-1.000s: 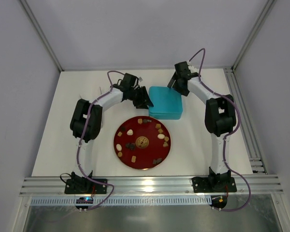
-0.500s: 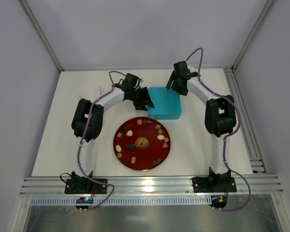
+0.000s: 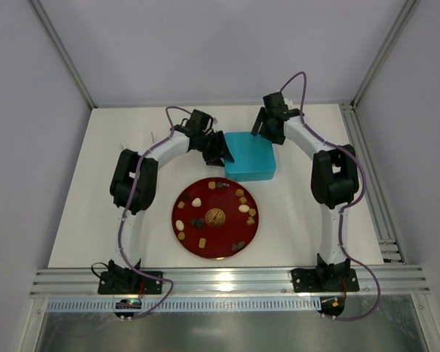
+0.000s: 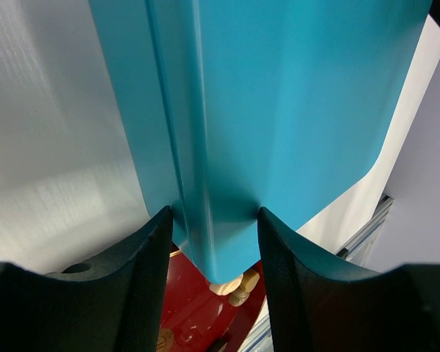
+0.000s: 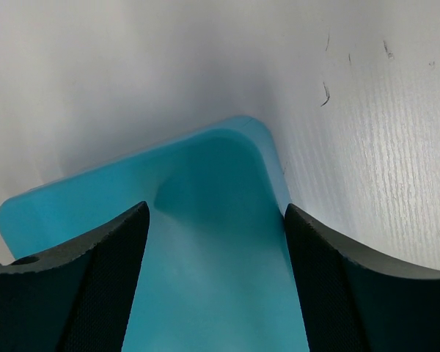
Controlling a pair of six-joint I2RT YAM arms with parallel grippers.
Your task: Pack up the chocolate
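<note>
Several small chocolate pieces (image 3: 196,201), brown, tan and cream, lie spread on a round red plate (image 3: 227,199) in front of a closed teal box (image 3: 251,155). My left gripper (image 3: 221,154) holds the box's near-left corner; in the left wrist view (image 4: 214,242) both fingers press against the teal corner (image 4: 279,110), with a cream and a tan piece (image 4: 231,284) on the plate (image 4: 191,315) showing below. My right gripper (image 3: 262,130) is open at the box's far corner; in the right wrist view (image 5: 216,249) its fingers straddle the teal top (image 5: 205,242).
The plate has a round gold emblem (image 3: 216,215) at its centre. The white table (image 3: 95,191) is walled by grey panels. An aluminium rail (image 3: 227,279) runs along the near edge, and another (image 3: 367,176) along the right side.
The teal box has shifted slightly to the left. The right gripper has moved a little with it and both grippers stay at its corners.
</note>
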